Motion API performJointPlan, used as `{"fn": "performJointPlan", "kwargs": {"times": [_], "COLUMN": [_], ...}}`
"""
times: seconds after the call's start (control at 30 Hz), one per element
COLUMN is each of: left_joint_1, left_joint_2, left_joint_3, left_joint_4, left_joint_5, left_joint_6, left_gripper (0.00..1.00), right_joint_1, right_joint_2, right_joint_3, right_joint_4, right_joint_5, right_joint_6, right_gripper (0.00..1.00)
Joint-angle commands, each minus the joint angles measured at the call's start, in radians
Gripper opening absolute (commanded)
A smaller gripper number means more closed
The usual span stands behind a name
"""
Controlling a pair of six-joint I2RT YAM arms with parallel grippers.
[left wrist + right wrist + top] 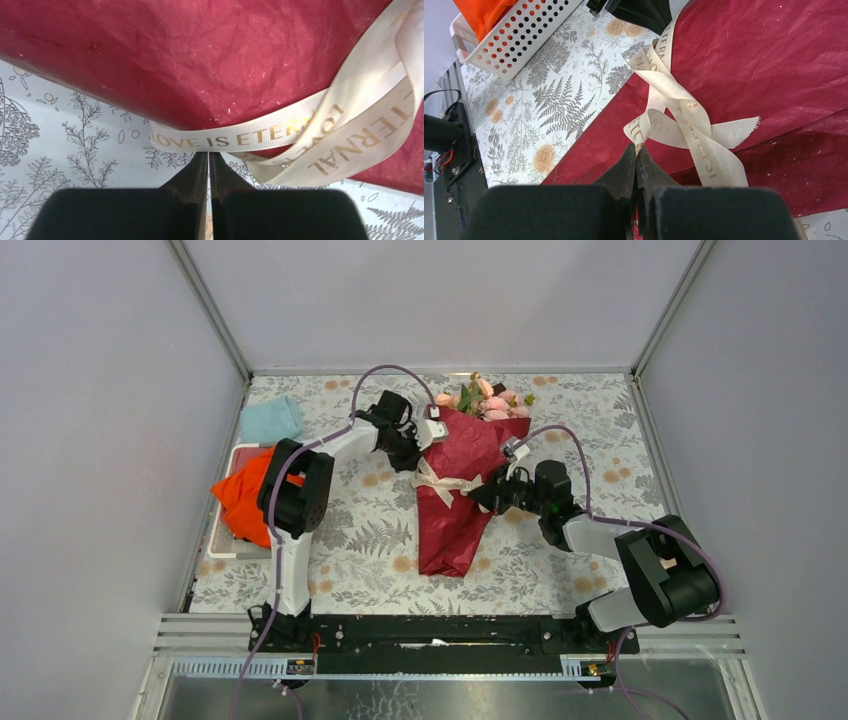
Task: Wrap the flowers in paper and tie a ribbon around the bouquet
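top external: crimson bouquet [462, 495] flat on the table [370, 540], ribbon [445, 483] loosely crossed over its waist, left gripper [208, 156] nearly closed at the band's edge, right gripper [636, 150] shut beside a loop, uneven tugging likely to pull it loose.

**Robot test cell in a laboratory.** Plain grey panel walls [100, 440], held in aluminium frame posts [212, 315], close off three sides of the table [370, 570], which is covered with a leaf-and-flower printed cloth. The left arm [300, 490] and the right arm [640, 560] are bolted to a black rail [430, 632] on slotted aluminium bars at the near edge. Purple cables [385, 370] loop above the arms.
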Motion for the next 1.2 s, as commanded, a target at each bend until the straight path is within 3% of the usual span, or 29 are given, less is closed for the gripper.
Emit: {"fn": "performJointPlan", "kwargs": {"times": [0.0,0.3,0.53,0.57,0.6,0.63,0.7,0.8,0.9,1.17], "left_joint_1": [0.002,0.076,0.098,0.094,0.091,0.09,0.092,0.091,0.09,0.059], "left_joint_2": [-0.03,-0.096,-0.079,-0.064,-0.051,-0.042,-0.04,-0.023,0.004,0.033], "left_joint_3": [0.014,0.034,0.009,0.026,0.037,0.04,0.001,-0.034,-0.015,-0.034], "left_joint_4": [0.008,0.034,0.034,0.013,0.007,0.013,0.096,0.176,0.137,0.093], "left_joint_5": [0.03,-0.078,0.014,0.03,0.044,0.065,0.093,0.141,0.18,0.191], "left_joint_6": [0.004,-0.158,-0.145,-0.131,-0.114,-0.086,-0.012,0.119,0.275,0.413], "left_gripper": [0.0,0.0,0.0,0.09,0.26,0.36,0.52,0.65,0.69,0.65], "right_joint_1": [-0.024,-0.116,-0.198,-0.198,-0.198,-0.198,-0.198,-0.198,-0.197,-0.198], "right_joint_2": [-0.04,-0.1,-0.151,-0.146,-0.139,-0.132,-0.115,-0.083,-0.071,-0.069], "right_joint_3": [0.037,0.038,0.007,0.01,0.007,0.001,-0.018,-0.007,-0.002,0.006], "right_joint_4": [0.015,-0.001,-0.024,-0.027,-0.018,0.003,0.071,0.091,0.093,0.069], "right_joint_5": [-0.043,-0.069,-0.093,-0.1,-0.104,-0.105,-0.1,-0.129,-0.13,-0.134], "right_joint_6": [0.031,0.121,0.14,0.136,0.139,0.145,0.175,0.191,0.193,0.173], "right_gripper": [0.0,0.0,0.0,0.0,0.0,0.0,0.0,0.0,0.0,0.0]}}
